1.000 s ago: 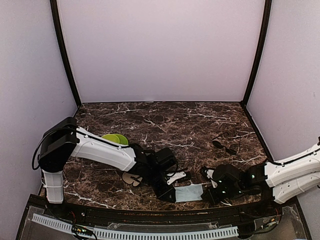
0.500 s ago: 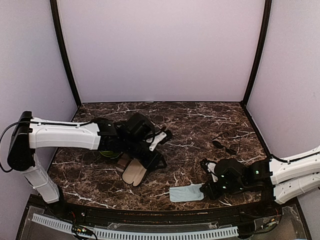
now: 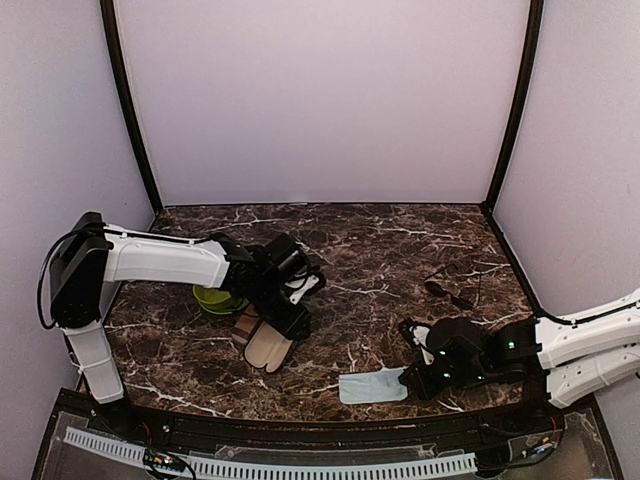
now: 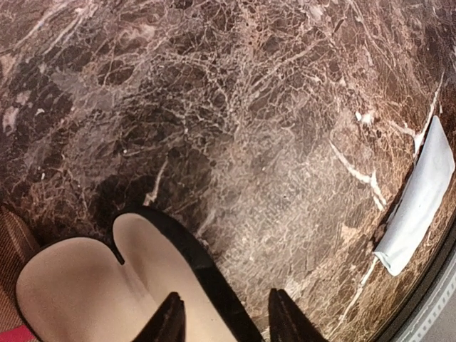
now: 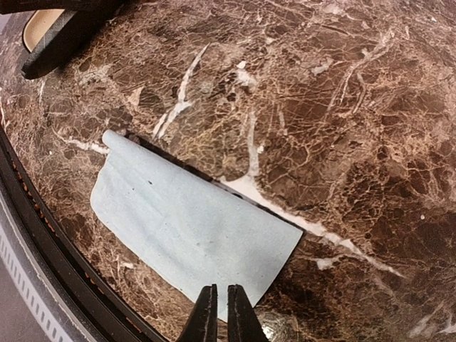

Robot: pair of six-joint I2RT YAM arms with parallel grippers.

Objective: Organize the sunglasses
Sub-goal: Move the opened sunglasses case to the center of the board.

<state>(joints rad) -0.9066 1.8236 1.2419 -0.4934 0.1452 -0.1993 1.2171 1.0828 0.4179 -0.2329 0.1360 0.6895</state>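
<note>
One pair of sunglasses, thin black wire, lies at the right far part of the table, away from both grippers. My left gripper hangs open with nothing between its fingers. It is just beyond an open oblong case with a tan lining. My right gripper is shut, its tips over the right end of a light blue cloth lying flat. Whether it pinches the cloth does not show.
A lime green object lies partly under the left arm. The table's dark front rim runs close by the cloth. Purple walls close in the table on three sides.
The left gripper left the cloth, swung back left over the open case and opened. The cloth now lies flat. The right gripper has hardly moved.
</note>
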